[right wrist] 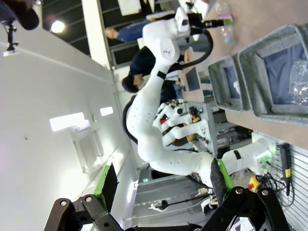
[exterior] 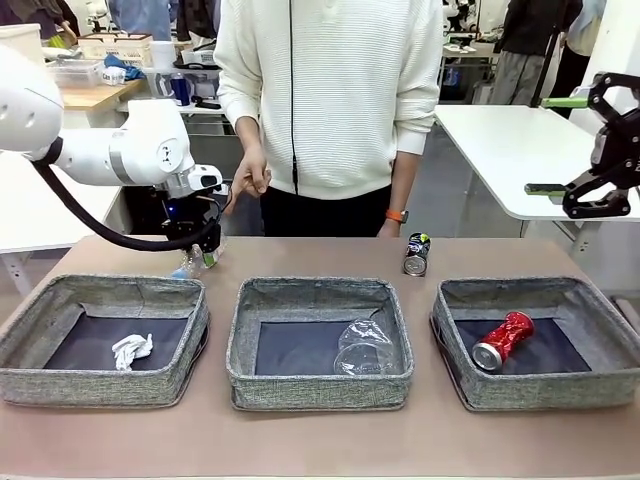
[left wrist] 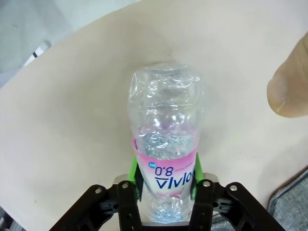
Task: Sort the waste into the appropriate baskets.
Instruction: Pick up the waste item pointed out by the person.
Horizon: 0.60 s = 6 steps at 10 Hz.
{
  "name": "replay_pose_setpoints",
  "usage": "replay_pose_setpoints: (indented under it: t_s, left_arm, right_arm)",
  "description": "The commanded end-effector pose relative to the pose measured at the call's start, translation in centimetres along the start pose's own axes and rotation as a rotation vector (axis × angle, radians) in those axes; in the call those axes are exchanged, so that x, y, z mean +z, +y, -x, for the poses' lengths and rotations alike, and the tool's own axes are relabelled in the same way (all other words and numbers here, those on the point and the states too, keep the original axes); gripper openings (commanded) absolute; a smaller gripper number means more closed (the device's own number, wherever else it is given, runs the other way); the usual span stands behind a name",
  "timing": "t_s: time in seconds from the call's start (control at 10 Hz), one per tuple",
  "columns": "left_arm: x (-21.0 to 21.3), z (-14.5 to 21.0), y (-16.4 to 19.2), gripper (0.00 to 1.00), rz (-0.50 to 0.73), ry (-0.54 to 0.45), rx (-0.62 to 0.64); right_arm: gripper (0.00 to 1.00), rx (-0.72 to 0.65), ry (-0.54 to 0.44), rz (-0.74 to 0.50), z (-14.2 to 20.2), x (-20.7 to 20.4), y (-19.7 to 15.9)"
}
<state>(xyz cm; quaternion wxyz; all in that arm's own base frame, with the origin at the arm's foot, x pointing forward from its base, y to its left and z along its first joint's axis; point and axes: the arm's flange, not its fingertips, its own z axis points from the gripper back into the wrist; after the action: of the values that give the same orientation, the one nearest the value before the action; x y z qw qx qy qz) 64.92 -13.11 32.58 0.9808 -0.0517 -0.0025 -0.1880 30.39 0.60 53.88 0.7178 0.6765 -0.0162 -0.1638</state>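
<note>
Bottle (left wrist: pixel 166 144) first: it sits at the desk's (exterior: pixel 320 445) far left, just behind the left basket (exterior: pixel 100 385), and the left hand (exterior: pixel 203 255) is clenched on it. The green pads press the labelled waist from both sides. Its clear walls are thin and already crumpled near the base, so I judge it light, springy and a little slick. It will likely dent under pressure rather than break. The labelled band looks like the best hold, since the film gives some friction there and the body is stiffer than the crushed end. I cannot tell whether it rests on the desk or is just clear of it. A person's hand (exterior: pixel 250 180) hangs close by.

The label is pink with blue print, upside down in the wrist view. "8.0" reads plainly; the word under it I cannot make out.

A paper wad (exterior: pixel 130 350) lies in the left basket and a clear cup (exterior: pixel 365 350) in the middle basket (exterior: pixel 320 385). A dark can (exterior: pixel 416 254) lies on the desk behind the gap to the right basket (exterior: pixel 540 390), its print too small to read. A dented red can (exterior: pixel 502 340) lies in that right basket.

The right hand (exterior: pixel 570 195) is raised at the far right, released and empty.
</note>
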Motion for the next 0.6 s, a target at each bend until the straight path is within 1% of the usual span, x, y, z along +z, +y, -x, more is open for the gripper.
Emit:
replay_pose_setpoints:
  t_s: [0.0, 0.1, 0.2, 0.5]
  left_arm:
    - [-0.2, 0.3, 0.2, 0.05, -0.047, -0.002, 0.02]
    - [-0.1, 0.3, 0.2, 0.0, -0.05, -0.001, 0.018]
    - [0.2, 0.3, 0.3, 0.0, -0.06, -0.001, 0.018]
    - [1.6, 1.1, 0.5, 0.0, -0.058, -0.001, 0.09]
  right_arm:
    - [1.0, 0.02, 0.008, -0.02, -0.1, -0.2, 0.2]
    - [1.0, 0.02, 0.008, -0.02, -0.1, -0.2, 0.2]
    - [1.0, 0.02, 0.008, -0.02, -0.1, -0.2, 0.2]
    - [1.0, 0.02, 0.008, -0.02, -0.1, -0.2, 0.2]
